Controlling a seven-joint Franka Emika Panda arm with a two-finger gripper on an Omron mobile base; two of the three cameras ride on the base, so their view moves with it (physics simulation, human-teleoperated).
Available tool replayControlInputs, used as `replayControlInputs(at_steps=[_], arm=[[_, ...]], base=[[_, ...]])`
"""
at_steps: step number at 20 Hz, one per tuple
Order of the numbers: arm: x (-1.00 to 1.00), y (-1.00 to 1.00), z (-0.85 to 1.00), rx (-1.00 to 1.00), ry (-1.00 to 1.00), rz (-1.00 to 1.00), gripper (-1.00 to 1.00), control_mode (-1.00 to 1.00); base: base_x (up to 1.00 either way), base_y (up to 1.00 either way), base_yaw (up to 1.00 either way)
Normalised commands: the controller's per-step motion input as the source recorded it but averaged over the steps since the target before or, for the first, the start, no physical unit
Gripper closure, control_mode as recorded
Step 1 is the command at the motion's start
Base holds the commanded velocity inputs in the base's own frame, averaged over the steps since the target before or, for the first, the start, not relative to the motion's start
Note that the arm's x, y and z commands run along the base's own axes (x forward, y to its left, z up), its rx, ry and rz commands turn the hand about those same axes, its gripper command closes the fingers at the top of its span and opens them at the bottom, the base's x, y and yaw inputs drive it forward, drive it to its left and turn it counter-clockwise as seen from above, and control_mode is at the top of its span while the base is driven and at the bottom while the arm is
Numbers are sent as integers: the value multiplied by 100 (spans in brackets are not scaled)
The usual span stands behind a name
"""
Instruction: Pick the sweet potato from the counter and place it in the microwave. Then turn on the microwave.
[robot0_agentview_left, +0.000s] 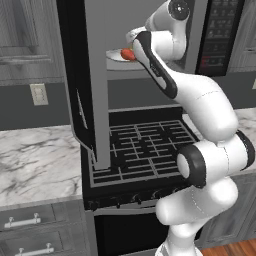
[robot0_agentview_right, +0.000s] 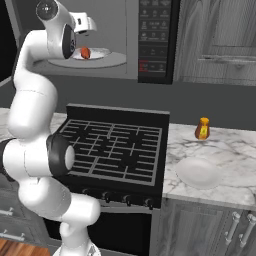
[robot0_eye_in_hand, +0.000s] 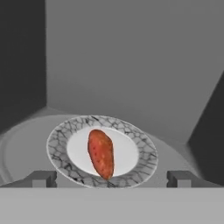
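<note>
Your sweet potato (robot0_eye_in_hand: 101, 153) lies on its side on a small plate (robot0_eye_in_hand: 140, 151) with a white centre and a grey-veined rim. That plate sits on the round turntable (robot0_eye_in_hand: 26, 140) inside the microwave (robot0_agentview_right: 125, 30), whose grey walls close in behind and to both sides in the hand view.

Your claw (robot0_eye_in_hand: 111, 178) is released: both dark fingertips (robot0_eye_in_hand: 43, 178) stand wide apart at the bottom of the hand view, one on each side of the plate, with nothing between them. The potato is clear of both tips; neither touches it.

From the left base view you see the potato (robot0_agentview_left: 128, 54) as a red-orange spot on the plate edge, partly behind the arm (robot0_agentview_left: 165, 70), which reaches up into the oven cavity. The microwave door (robot0_agentview_left: 95, 85) hangs open, swung out to the left over the stove. From the right base view the potato (robot0_agentview_right: 85, 52) shows just past the wrist, on the turntable (robot0_agentview_right: 107, 60).

The dark button panel (robot0_agentview_right: 156, 40) is on the microwave's right side. Below is the black grated stovetop (robot0_agentview_right: 117, 147). On the marble counter (robot0_agentview_right: 225, 145) to the right stand an orange bottle (robot0_agentview_right: 202, 129) and, nearer you, a white plate (robot0_agentview_right: 198, 173), well apart from the microwave.
</note>
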Motion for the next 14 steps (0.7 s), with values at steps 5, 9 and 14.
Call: replayControlInputs(at_steps=[5, 9, 14], arm=[[-53, -2, 3, 0, 0, 0, -100, -100], [-56, -3, 2, 0, 0, 0, -100, -100], [-56, -4, 0, 0, 1, 0, -100, -100]], base=[[0, 0, 0], [0, 0, 0], [0, 0, 0]])
